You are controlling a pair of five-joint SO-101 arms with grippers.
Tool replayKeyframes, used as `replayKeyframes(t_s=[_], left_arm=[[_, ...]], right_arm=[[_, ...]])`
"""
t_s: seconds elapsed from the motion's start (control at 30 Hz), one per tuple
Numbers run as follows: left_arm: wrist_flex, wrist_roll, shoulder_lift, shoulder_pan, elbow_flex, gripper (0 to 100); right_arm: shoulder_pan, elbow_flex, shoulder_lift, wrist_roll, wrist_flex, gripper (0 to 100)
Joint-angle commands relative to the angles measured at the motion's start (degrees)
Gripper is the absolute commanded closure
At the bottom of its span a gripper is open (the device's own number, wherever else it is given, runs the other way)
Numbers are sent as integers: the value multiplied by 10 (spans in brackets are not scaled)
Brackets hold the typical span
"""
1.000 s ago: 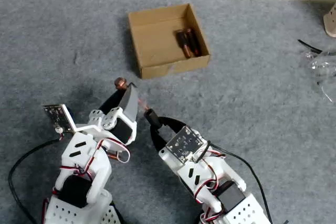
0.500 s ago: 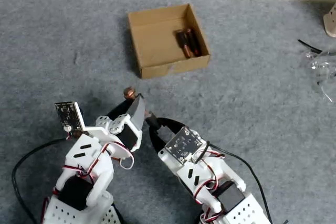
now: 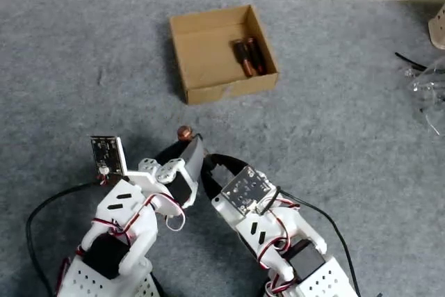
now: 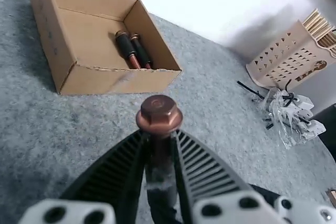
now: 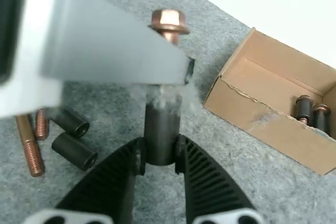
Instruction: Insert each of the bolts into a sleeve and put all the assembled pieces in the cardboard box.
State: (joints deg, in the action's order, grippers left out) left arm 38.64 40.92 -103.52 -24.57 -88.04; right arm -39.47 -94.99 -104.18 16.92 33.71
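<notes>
My left gripper (image 3: 188, 147) is shut on a copper bolt (image 3: 183, 132), hex head up, its shaft clamped between the ribbed black fingers (image 4: 131, 156). The bolt (image 4: 159, 115) stands directly over a dark sleeve (image 5: 159, 135) that my right gripper (image 5: 159, 148) is shut on. In the high view the right gripper (image 3: 208, 165) sits beside the left one. The left arm's grey jaw hides where shaft meets sleeve. The cardboard box (image 3: 201, 60) lies beyond them with two assembled pieces (image 3: 248, 57) inside.
Two loose sleeves (image 5: 73, 145) and two loose bolts (image 5: 31, 140) lie on the grey carpet close to the grippers. A perforated holder (image 4: 294, 56) and clear bags with cables (image 3: 424, 81) sit far right. Open carpet lies between grippers and box.
The left arm has carried the bolt rightward and nearer, from beside the right gripper to directly over the sleeve. The right arm has barely moved.
</notes>
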Motion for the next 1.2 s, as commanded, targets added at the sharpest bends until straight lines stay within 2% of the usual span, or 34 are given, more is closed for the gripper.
replayKeyframes(t_s=[0.0, 0.2, 0.27, 0.47, 0.53, 0.97, 1.17], left_arm=[[1, 0, -5, -13, 7, 993], [-1, 0, -7, -5, 9, 988], [-1, 0, -7, 0, 9, 957], [1, 1, -6, -2, -7, 630], [1, 3, -7, -3, -12, 581], [-1, 4, -7, 7, -10, 579], [-11, 4, -7, 88, -2, 579]], right_arm=[[19, 9, -12, 1, -22, 995], [21, 11, -12, 1, -22, 995], [21, 10, -12, 1, -22, 995], [21, 9, -12, 1, -22, 995], [21, 9, -12, 1, -22, 995], [22, 7, -12, 2, -22, 995], [51, 11, -12, 1, -22, 995]])
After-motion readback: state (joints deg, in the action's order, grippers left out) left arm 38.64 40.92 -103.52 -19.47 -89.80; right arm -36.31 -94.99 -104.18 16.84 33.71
